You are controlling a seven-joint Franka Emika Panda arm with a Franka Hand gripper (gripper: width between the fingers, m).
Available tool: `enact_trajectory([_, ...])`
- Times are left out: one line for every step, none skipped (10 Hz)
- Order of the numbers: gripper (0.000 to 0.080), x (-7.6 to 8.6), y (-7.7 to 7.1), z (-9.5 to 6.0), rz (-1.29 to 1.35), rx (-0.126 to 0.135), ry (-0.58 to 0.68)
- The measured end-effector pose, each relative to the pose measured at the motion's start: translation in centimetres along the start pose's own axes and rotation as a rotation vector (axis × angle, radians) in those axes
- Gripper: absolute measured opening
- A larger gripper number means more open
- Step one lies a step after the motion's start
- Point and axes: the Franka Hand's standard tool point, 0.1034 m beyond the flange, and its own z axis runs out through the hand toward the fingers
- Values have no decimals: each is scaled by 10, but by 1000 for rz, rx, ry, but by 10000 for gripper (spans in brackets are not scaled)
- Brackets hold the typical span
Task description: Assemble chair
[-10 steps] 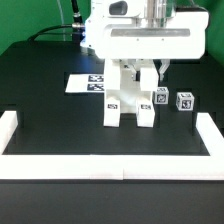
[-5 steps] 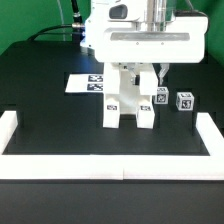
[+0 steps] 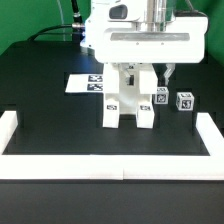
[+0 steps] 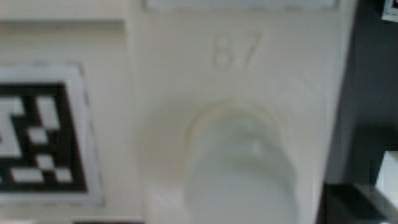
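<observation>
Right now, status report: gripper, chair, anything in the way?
Gripper open over the chair, one finger clear of it. Chair part-built, standing upright. Two loose tagged parts on the exterior view's right.

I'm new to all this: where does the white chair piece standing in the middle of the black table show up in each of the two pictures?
Exterior view: the chair piece stands mid-table, just to the exterior view's right of the marker board.
Wrist view: seen very close, it seems to fill almost the whole picture as a white panel.
Shared landmark: a black-and-white square tag on the piece; one shows in the wrist view too, though I cannot tell which.
</observation>
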Motion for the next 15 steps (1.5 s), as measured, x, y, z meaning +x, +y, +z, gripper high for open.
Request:
enact_trajectory([618,0,0,0,0,0,0])
enact_trajectory([640,0,0,0,0,0,0])
enact_trajectory([640,0,0,0,0,0,0])
enact_trajectory([648,0,0,0,0,0,0])
enact_trajectory([648,0,0,0,0,0,0])
enact_trajectory([649,0,0,0,0,0,0])
enact_trajectory([649,0,0,0,0,0,0])
enact_trajectory([649,0,0,-1,0,0,-2])
enact_trajectory([649,1,0,-6,1,5,-4])
enact_trajectory([649,2,0,-15,4,13,-7])
enact_trajectory([649,3,-2,-23,5,20,-7])
enact_trajectory([649,2,-5,-34,6,30,-12])
enact_trajectory([649,2,-9,-45,5,42,-15])
enact_trajectory([649,1,-13,-53,21,49,-11])
enact_trajectory([649,0,-21,-60,37,57,-3])
